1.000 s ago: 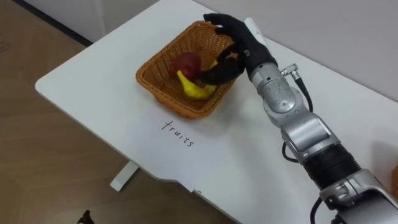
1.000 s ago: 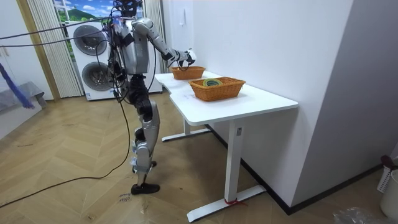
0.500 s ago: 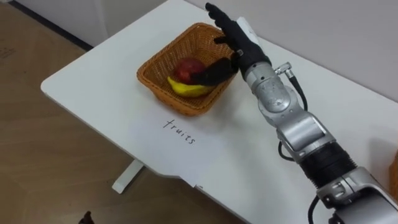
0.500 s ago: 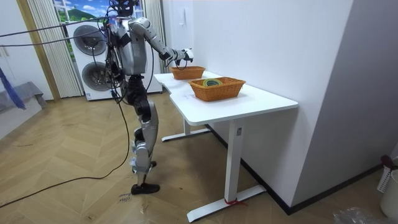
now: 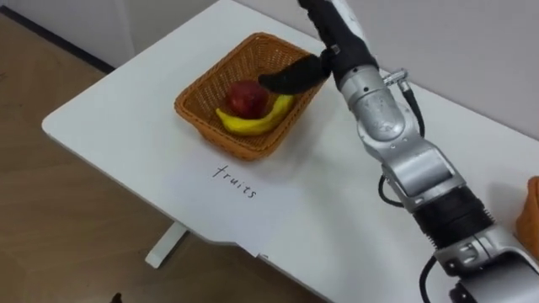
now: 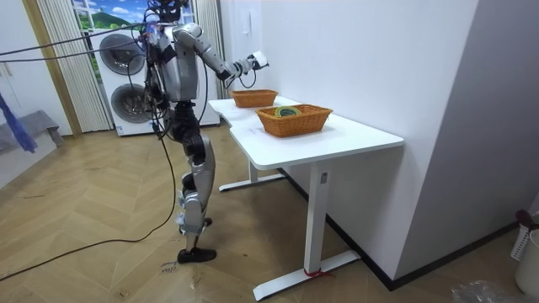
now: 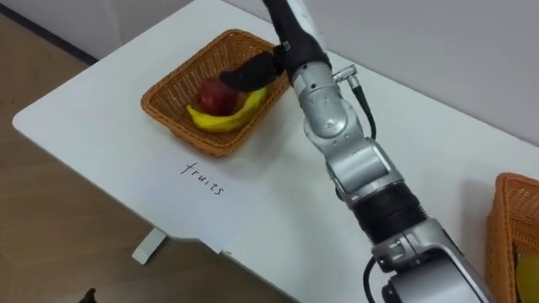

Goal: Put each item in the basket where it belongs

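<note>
The woven fruit basket (image 5: 195,91) stands on the white table's far left part. Inside it a yellow banana (image 5: 249,124) lies in front of a red apple (image 5: 244,97). My right hand (image 5: 333,34) hovers above the basket's far right rim, open and holding nothing. Its thumb (image 5: 288,77) points out over the fruit, and its straight fingers run past the top edge. In the room view the same hand (image 6: 255,61) is raised above the fruit basket (image 6: 253,98).
A paper sheet marked "fruits" (image 5: 236,178) lies on the table (image 5: 118,118) in front of the basket. A second woven basket (image 7: 510,236) holding coloured items stands at the right, also seen in the room view (image 6: 294,119). The table's front edge is near.
My right hand has let go of the banana, straightened its fingers and risen from inside the basket to above its rim. The banana now lies flat beside the apple.
</note>
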